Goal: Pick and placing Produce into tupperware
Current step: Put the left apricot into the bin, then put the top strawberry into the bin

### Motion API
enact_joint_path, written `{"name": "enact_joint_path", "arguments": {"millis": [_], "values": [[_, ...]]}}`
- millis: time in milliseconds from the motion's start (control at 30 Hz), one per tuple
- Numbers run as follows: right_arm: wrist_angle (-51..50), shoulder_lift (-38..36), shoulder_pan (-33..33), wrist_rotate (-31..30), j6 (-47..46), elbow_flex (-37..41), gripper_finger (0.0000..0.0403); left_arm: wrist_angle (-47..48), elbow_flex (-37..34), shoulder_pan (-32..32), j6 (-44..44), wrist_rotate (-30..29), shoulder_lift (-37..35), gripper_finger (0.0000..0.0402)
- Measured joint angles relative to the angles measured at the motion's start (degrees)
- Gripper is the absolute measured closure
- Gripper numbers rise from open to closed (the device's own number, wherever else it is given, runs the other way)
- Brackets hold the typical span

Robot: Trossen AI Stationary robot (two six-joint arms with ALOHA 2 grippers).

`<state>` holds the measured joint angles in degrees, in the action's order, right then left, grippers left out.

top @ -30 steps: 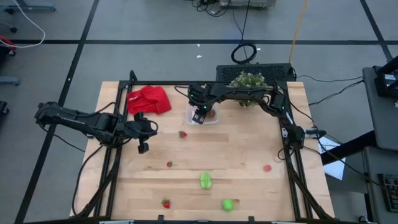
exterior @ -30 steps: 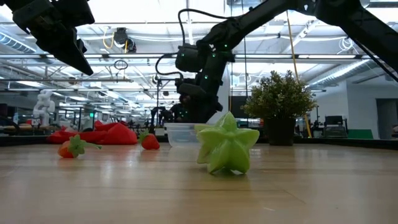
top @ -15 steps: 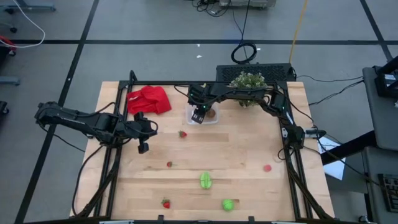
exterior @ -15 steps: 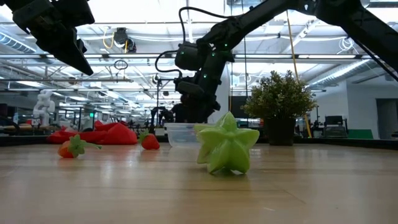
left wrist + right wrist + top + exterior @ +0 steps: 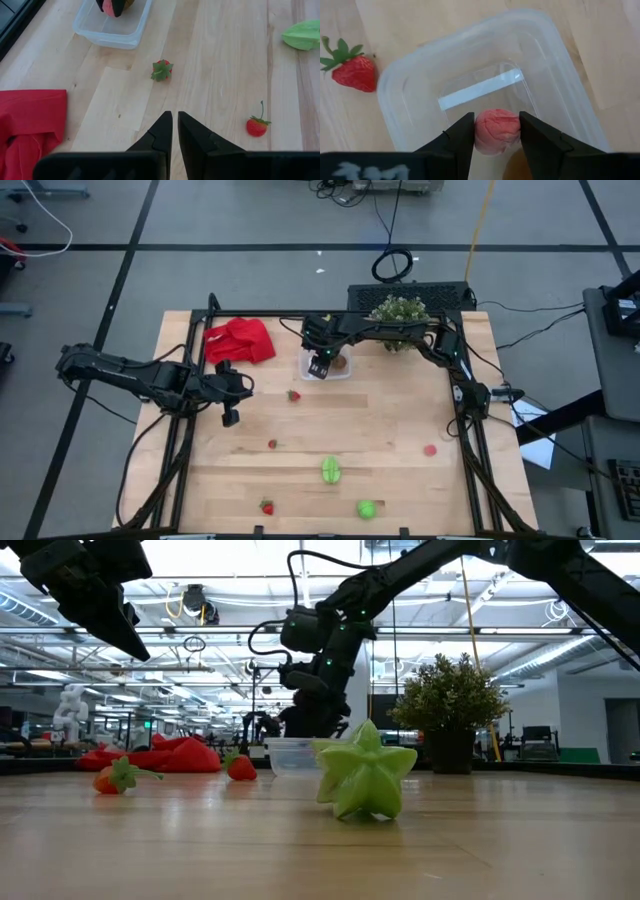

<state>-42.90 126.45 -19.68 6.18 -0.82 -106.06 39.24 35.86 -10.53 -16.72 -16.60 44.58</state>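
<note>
Right hand (image 5: 496,131) | grips pink piece (image 5: 497,131) over tupperware (image 5: 415,80); left hand (image 5: 174,127) | shut

The right tool (image 5: 496,131) hangs near the desk's far edge, fingers parted around a pink piece; the left tool (image 5: 174,131), closed, hovers toward the left edge.

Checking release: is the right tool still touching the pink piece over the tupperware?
Yes. Right wrist view: pink piece sits between right tool fingers above tupperware; no plain gap.
</note>
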Motion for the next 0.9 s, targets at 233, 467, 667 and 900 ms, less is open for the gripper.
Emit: {"name": "enact_joint_path", "arguments": {"millis": [233,467,667,900], "values": [[1.4,0.0,0.0,0.0,0.0,0.0,0.0246,0.0,0.0,0.0,0.0,0.0,0.0,0.0369],[1.7,0.0,0.0,-0.5,-0.6,0.0,0.0186,0.0,0.0,0.0,0.0,0.0,0.0,0.0369],[3.4,-0.1,0.7,-0.6,0.0,0.0,0.0158,0.0,0.0,0.0,0.4,0.0,0.0,0.0369],[3.0,-7.0,4.1,-0.2,-0.7,0.0,0.0156,0.0,0.0,0.0,1.2,0.0,0.0,0.0369]]}}
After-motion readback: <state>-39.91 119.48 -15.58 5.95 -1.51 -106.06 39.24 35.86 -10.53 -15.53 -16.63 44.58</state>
